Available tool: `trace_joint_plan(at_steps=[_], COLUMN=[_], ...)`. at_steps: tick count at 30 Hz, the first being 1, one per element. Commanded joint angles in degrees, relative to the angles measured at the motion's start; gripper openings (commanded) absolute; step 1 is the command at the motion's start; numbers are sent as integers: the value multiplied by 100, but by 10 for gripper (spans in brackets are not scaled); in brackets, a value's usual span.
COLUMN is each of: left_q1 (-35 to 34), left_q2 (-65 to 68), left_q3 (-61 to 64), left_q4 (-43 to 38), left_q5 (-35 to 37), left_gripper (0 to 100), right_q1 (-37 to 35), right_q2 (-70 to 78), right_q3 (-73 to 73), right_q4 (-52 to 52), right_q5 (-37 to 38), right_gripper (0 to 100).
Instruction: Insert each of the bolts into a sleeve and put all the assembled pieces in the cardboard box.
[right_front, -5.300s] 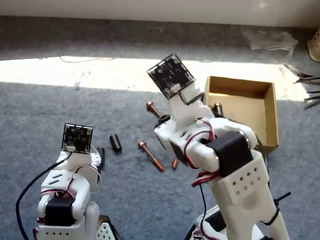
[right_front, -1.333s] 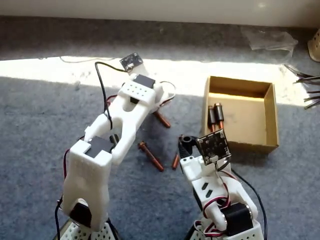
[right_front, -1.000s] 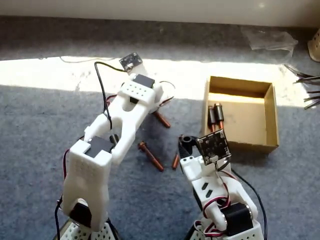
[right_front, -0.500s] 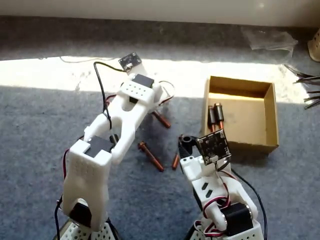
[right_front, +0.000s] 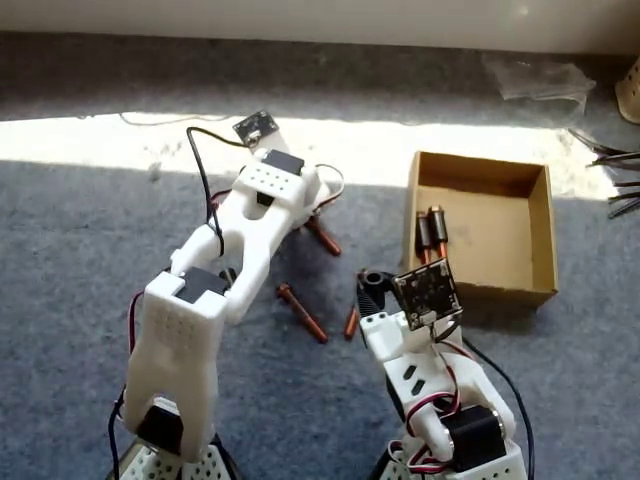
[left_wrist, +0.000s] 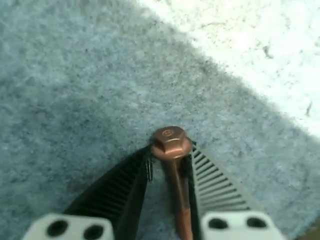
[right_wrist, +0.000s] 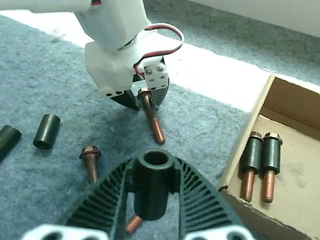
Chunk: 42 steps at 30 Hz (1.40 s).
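Straddling one copper bolt (left_wrist: 176, 190) just under its hex head: left gripper (left_wrist: 170, 156), jaws part open around the shank, arm stretched far over the grey carpet (right_front: 80, 260); shank slants from the jaws toward the near right; I cannot tell whether its tip rests on the carpet or hangs just above it.

Holding one black sleeve (right_wrist: 151, 192): right gripper (right_wrist: 155, 167), jaws clamped on its sides, open bore clear of the fingertips and facing up and away from the wrist; it sits near and right of the straddled bolt, between that bolt and the cardboard box (right_front: 480, 166).

Relation I am steering by: the bolt's tip already points roughly at the sleeve's mouth, but the two are apart and their axes are not in line; I judge the left arm must bring the tip near and right, then match the bore's tilt.

Box, right side: two assembled pieces (right_wrist: 260, 159) lying side by side against its left wall.

Carpet, loose stock: one bolt (right_front: 302, 312) between the arms; another bolt (right_wrist: 132, 223) partly under the right gripper; two spare sleeves (right_wrist: 46, 131) to the left.
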Motion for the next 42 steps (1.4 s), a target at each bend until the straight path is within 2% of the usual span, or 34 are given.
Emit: trace_joint_plan(at_steps=[1, 7, 14, 30, 33, 40, 42], left_q1=[-75, 101, 233, 391, 391, 391, 382], left_q2=[-13, -13, 40, 48, 48, 48, 48], left_q3=[-119, -119, -760, -699, -690, -690, -681], left_q4=[-35, 18, 738, 765, 782, 905, 905], left_q5=[18, 18, 18, 70, 413, 554, 809], left_gripper=[105, 107, 109, 104, 104, 104, 104], right_q1=[-48, -48, -48, -48, -48, -48, -48], right_q2=[-40, -40, -40, -40, -40, -40, -40], right_q3=[-57, -57, -57, -57, -57, -57, -57], right_q4=[4, 4, 4, 4, 4, 4, 4], right_q5=[123, 229, 229, 229, 229, 237, 237], right_gripper=[4, 4, 4, 4, 4, 4, 4])
